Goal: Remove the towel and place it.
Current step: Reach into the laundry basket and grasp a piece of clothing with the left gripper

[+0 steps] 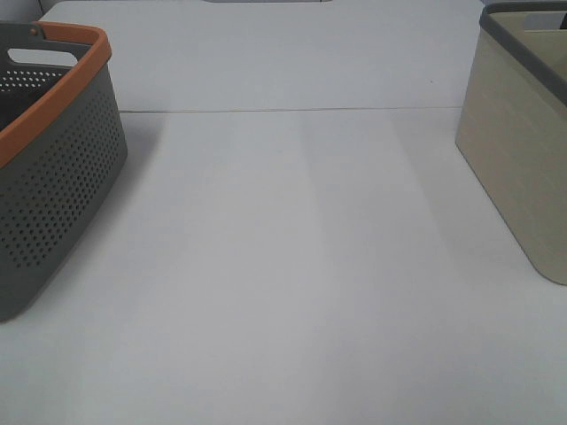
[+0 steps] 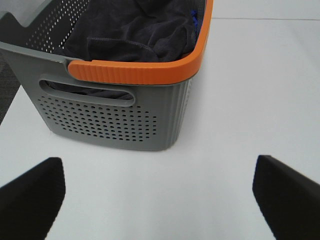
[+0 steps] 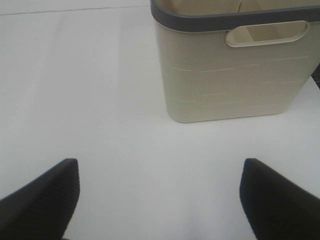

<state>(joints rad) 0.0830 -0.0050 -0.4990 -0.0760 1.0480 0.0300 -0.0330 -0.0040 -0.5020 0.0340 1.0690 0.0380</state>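
Note:
The dark navy-grey towel (image 2: 135, 32) lies crumpled inside the grey perforated basket with an orange rim (image 2: 125, 117); a bit of blue cloth (image 2: 194, 20) shows beside it. The same basket (image 1: 53, 168) stands at the left edge of the exterior high view, where the towel is mostly hidden. My left gripper (image 2: 160, 200) is open and empty above the table, short of the basket's handle end. My right gripper (image 3: 160, 200) is open and empty, short of the beige basket with a grey rim (image 3: 235, 65). Neither gripper shows in the exterior high view.
The beige basket (image 1: 523, 150) stands at the right edge of the white table (image 1: 292, 266). A seam (image 1: 292, 111) crosses the table at the back. A dark floor strip (image 2: 7, 95) shows past the table's edge by the grey basket.

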